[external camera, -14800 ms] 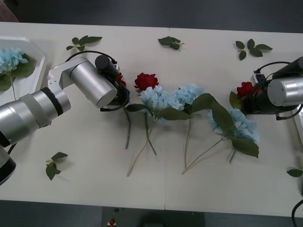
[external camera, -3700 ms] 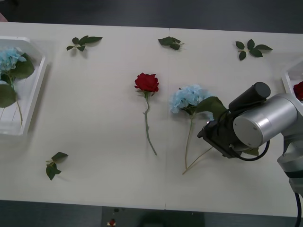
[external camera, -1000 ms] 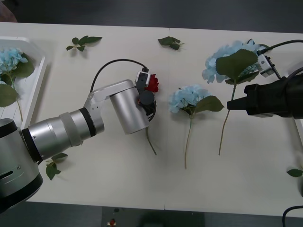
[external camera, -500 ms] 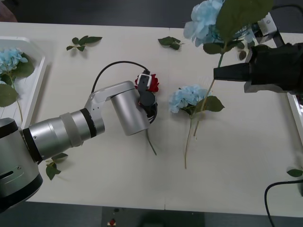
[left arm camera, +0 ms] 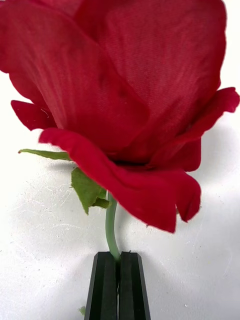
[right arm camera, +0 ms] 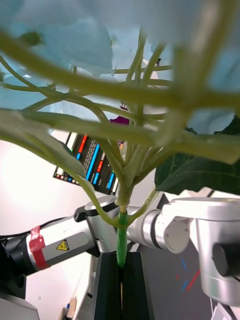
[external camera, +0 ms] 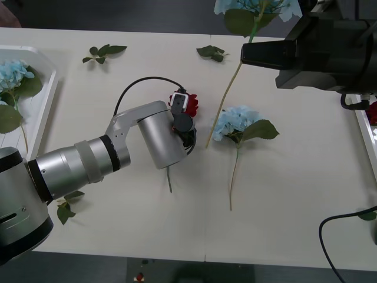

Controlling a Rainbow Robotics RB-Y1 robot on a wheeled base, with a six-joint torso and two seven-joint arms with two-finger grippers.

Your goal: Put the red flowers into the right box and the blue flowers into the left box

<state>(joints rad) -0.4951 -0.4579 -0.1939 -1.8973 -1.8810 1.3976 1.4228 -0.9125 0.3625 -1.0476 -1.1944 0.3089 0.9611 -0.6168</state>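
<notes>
A red flower (external camera: 192, 106) sits mid-table with my left gripper (external camera: 184, 121) shut on its stem just under the bloom. In the left wrist view the black fingers (left arm camera: 106, 280) pinch the green stem below the red flower (left arm camera: 125, 90). My right gripper (external camera: 259, 54) is raised high and shut on a blue flower (external camera: 259, 7), whose stem hangs down over the table. The right wrist view shows the gripper (right arm camera: 121, 262) clamped on that stem under the blue flower (right arm camera: 75, 45). Another blue flower (external camera: 234, 122) lies on the table. The left box (external camera: 46, 106) holds a blue flower (external camera: 13, 73). The right box (external camera: 360, 127) holds a red flower (external camera: 372, 112).
Loose green leaf sprigs lie at the far left (external camera: 103, 52), far middle (external camera: 212, 53), near left (external camera: 68, 210) and near right edge (external camera: 366, 215). The left arm's silver forearm (external camera: 88, 159) spans the table's left half.
The right gripper has lifted the blue flower higher, its head now at the view's top edge. The rose's stem end has swung left under the left gripper.
</notes>
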